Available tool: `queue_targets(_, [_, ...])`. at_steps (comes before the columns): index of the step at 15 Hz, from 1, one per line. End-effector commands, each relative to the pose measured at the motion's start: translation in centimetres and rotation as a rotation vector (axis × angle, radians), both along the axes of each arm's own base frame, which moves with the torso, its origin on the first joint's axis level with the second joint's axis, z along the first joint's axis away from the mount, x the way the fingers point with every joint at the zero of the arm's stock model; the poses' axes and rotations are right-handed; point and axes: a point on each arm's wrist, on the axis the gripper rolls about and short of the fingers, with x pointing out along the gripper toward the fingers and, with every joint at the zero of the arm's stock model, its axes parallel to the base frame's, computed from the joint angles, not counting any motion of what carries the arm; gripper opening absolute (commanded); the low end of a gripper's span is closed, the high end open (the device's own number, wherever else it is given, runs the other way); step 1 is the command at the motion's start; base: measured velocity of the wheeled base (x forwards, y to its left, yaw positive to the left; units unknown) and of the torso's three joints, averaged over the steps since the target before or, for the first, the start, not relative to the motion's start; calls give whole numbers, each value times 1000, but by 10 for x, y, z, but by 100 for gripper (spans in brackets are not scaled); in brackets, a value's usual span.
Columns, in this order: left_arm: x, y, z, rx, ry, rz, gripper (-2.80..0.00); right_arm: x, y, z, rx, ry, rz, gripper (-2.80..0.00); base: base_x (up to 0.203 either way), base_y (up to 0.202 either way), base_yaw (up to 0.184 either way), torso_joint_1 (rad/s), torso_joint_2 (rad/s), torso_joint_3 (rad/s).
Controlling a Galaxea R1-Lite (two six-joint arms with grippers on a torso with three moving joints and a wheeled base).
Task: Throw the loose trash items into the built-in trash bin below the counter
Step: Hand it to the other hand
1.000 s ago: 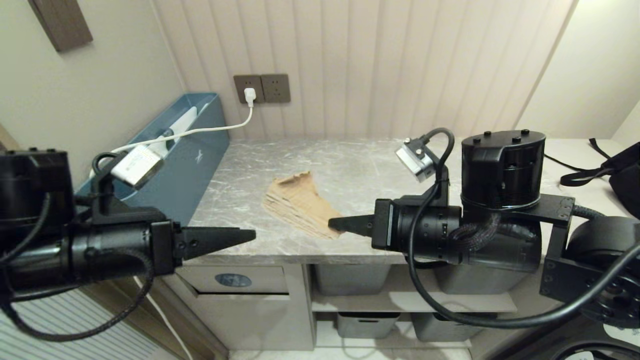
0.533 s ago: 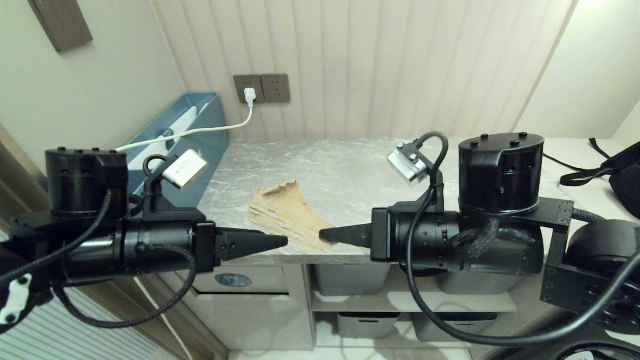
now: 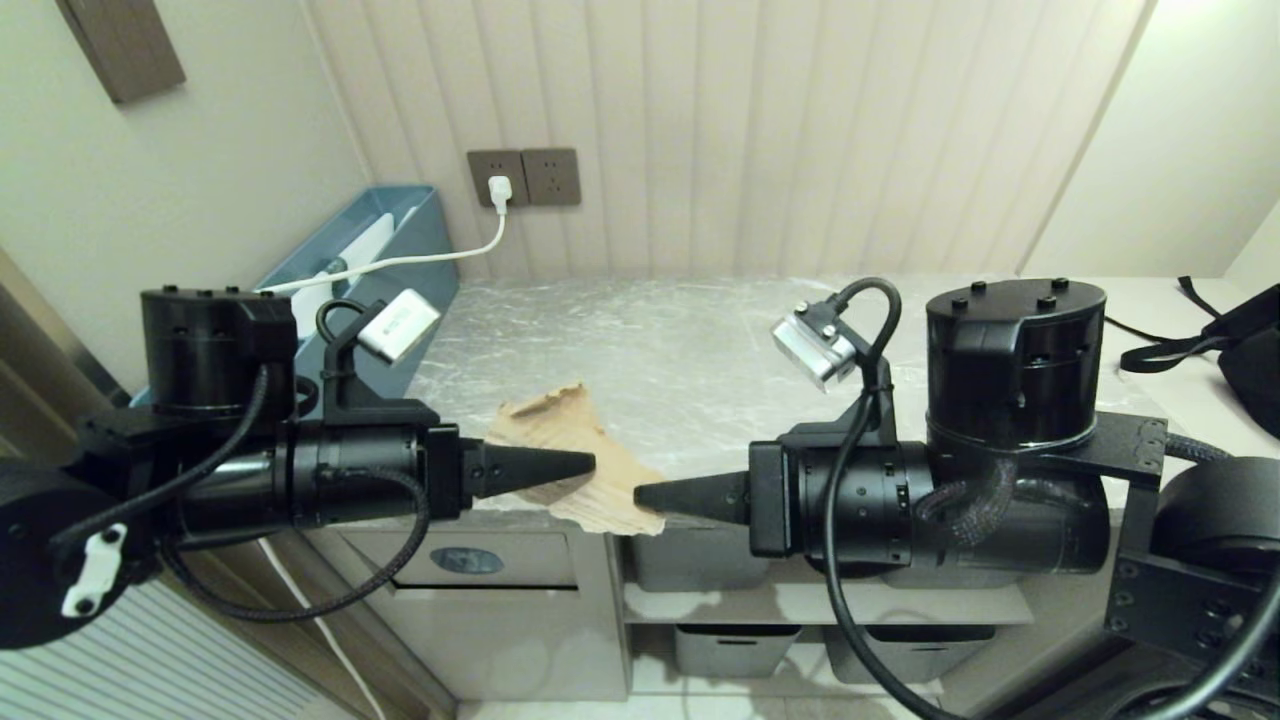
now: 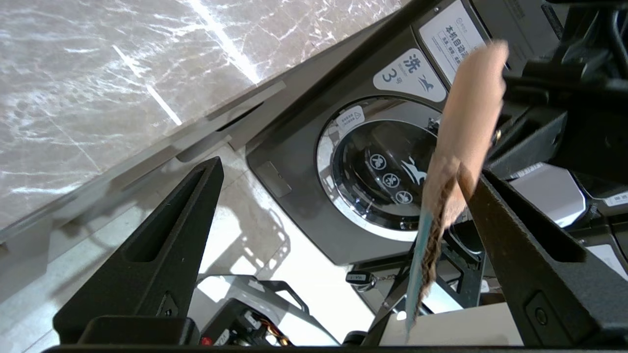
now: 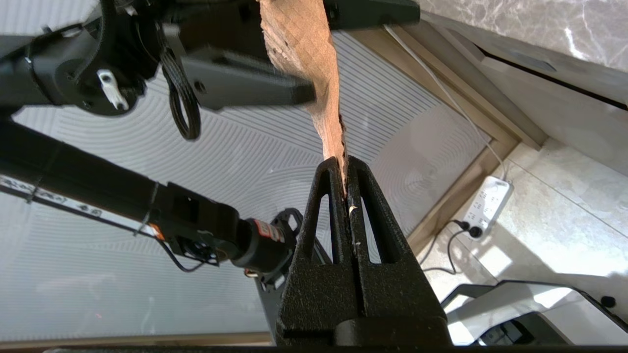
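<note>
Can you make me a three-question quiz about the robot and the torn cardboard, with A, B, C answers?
1. Where is the torn brown cardboard scrap?
A. At the front edge of the grey marble counter, between both grippers
B. Inside the teal-blue box
C. On the floor

2. How many wall sockets have a white plug in them?
A. None
B. One
C. Two

3. What is the right gripper doing?
A. Wide open
B. Shut on the scrap
C. Holding a bottle

Answers: 1 A, the scrap overhangs the counter's edge between the tips. 2 B, only the left socket is plugged. 3 B, its fingers pinch the scrap's edge; the left gripper stands open.
</note>
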Motion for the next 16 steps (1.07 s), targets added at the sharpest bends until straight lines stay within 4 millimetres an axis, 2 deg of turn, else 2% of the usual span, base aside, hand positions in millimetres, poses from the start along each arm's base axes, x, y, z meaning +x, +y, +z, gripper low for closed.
queue_targets(1, [2,-1,1,-7,-12,-4,-132,-1,-1,-1,-4,-9,6,-280,0,0,0,0,0,0])
queue_targets(2, [1,-3,1,-8,-15,-9,-280,-1,-1,-1,-5,-10,6,-280,0,0,0,0,0,0])
queue_targets(5, [1,-6,5,-13,-31,-22,-280,-2,-1,-2,-9,-6,9,-280,0,0,0,0,0,0])
queue_targets(11, [-18,-19,10,-23,-46,-98,-280,-4,-3,-10,-26,14,8,-280,0,0,0,0,0,0])
queue_targets(15, [-30,-15,5,-14,-31,-103,-280,-4,-3,-12,-35,20,2,-280,0,0,0,0,0,0])
queue_targets(16, [-31,-14,5,-13,-31,-100,-280,-5,-4,-14,-39,16,2,0,0,0,0,0,0,0])
